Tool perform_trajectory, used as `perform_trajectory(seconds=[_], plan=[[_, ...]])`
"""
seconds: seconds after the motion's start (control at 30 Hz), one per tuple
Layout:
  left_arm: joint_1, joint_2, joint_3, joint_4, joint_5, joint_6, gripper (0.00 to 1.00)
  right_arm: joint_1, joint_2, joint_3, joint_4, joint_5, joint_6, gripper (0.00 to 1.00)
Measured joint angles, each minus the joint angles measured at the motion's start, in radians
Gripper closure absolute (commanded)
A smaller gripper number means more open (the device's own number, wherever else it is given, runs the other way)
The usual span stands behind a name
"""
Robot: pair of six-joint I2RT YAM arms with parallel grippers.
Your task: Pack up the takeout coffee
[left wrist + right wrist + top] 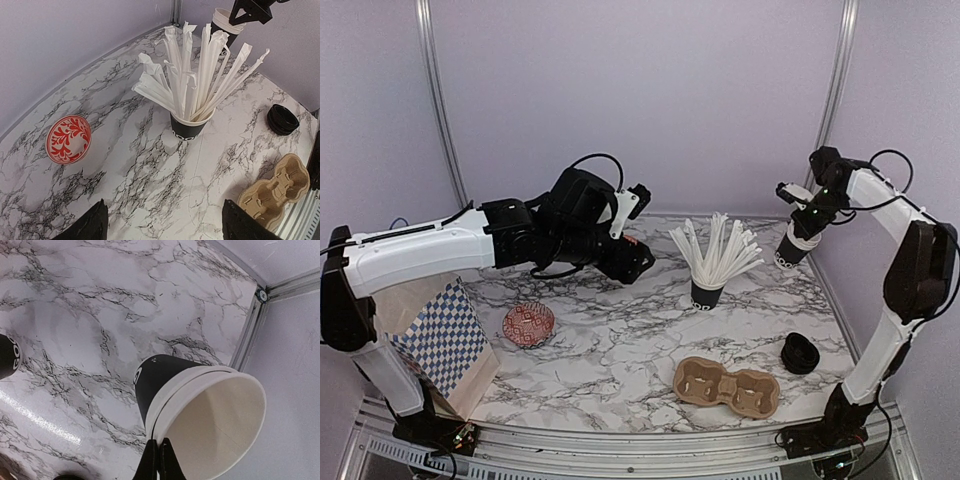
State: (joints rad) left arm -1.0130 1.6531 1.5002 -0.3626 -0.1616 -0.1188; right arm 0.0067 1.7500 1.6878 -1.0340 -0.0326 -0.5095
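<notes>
Pinching rim of nested black paper cups (165, 385), tilted, upper right of top view: right gripper (159, 452) clamped tight on wall. Light, crushable; rim likely stiffest hold. Left gripper (165, 232) spread wide, empty.

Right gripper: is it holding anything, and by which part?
Yes: the right gripper is shut on a black paper cup, pinching its white rim. The left gripper holds nothing.

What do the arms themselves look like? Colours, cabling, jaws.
Both match: the left arm and right arm have white link covers between chunky black joint housings, with thin black cables looping loose near the wrists. Jaws are black; the left pair shows as blunt tips in its wrist view. No legible markings.
</notes>
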Motion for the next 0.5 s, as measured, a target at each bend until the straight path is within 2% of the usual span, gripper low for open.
perform_trajectory(seconds=[0.07,0.27,0.33,0.5], plan=[[0.0,0.004,0.0,0.0,0.004,0.0,0.21,0.0,-0.002,-0.014,0.002,0.014,-0.016,1.0],[0.0,0.011,0.0,0.0,0.008,0.003,0.21,-0.089,0.071,0.006,-0.058,-0.073,-0.052,1.0],[0.0,0.011,0.001,0.0,0.008,0.004,0.21,-0.108,0.097,0.022,-0.046,-0.029,-0.053,1.0],[0.0,0.011,0.003,0.0,0.008,0.007,0.21,-0.091,0.095,0.052,-0.077,-0.031,-0.081,1.0]])
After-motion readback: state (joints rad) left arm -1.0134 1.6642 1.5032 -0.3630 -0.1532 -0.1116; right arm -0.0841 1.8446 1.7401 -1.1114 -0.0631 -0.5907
